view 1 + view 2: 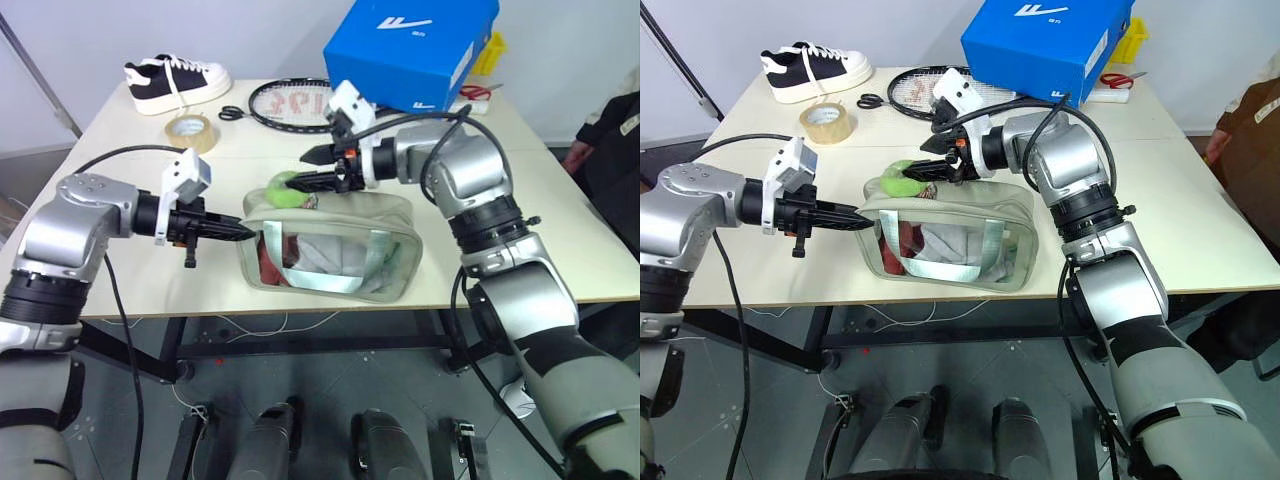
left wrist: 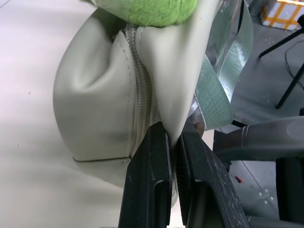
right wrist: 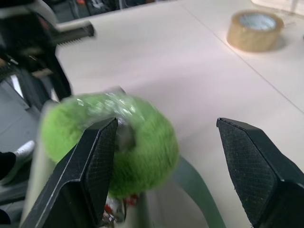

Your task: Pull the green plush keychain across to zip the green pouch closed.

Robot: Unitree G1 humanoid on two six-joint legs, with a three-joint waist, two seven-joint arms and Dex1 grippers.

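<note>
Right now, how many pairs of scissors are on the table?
2. Black-handled scissors lie at the far side between the tape roll and the racket. Red-handled scissors lie beside the blue box. Others could be hidden behind the box.

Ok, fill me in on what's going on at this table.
A two-armed robot is working on zipping a green pouch that lies on the table. The left claw is shut on the fabric at the pouch's end, pinning it. The right claw is open, one finger over the green plush keychain at that same end, not yet closed on it. The keychain has not been pulled across.
</note>
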